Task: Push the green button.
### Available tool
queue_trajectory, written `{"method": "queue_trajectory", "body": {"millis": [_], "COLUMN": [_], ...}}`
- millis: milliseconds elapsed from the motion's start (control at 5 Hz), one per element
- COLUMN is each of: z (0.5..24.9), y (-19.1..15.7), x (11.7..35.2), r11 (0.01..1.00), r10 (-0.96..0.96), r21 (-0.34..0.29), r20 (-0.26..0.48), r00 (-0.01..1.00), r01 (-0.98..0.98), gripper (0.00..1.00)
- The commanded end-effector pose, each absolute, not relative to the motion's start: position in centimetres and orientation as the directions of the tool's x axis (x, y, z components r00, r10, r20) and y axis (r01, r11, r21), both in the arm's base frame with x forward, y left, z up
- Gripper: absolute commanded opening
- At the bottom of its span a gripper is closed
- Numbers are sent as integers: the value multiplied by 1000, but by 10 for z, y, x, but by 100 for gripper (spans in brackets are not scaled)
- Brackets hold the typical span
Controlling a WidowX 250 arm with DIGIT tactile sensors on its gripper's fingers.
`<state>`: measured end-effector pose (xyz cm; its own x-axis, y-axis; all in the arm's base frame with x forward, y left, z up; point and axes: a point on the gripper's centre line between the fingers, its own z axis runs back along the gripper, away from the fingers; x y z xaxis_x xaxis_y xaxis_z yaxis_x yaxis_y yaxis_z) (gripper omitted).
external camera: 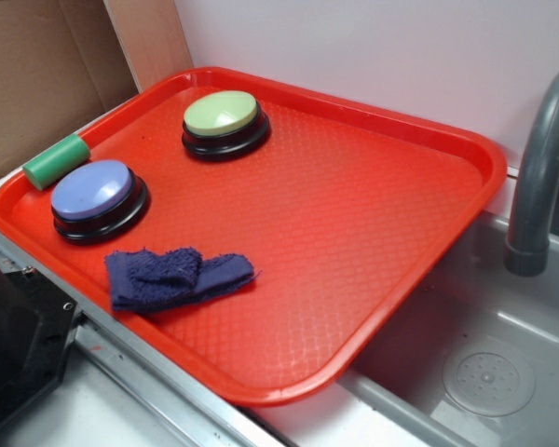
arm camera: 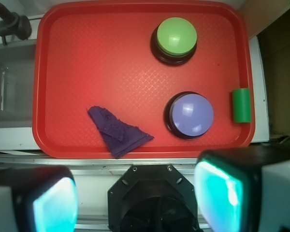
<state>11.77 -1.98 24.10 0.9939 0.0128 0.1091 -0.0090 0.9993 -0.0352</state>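
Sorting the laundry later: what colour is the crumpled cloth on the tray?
Dark navy blue; the cloth shows best in the exterior view.

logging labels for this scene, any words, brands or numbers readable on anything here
None: no readable text in either view.
The green button, purple button, tray, cloth and green cylinder all appear unmarked.

The gripper is hanging high, pointing straight down, its two fingers standing wide apart and holding nothing.
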Motion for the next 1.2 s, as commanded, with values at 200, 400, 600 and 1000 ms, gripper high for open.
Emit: {"method": "queue_trajectory", "body": {"millis": [200,400,600,1000], "z": [205,178,141,68], "y": [14,29,51,80], "x": [168,217,257,296], "r11": [977,959,938,917], "r10": [205,275,340,397], "r21": [12,-5,-24,-45], "r20": [192,252,255,183], "r00": [960,928,905,900], "r01": [-211,-283,-345,-395], "gripper": [100,100,100,100]}}
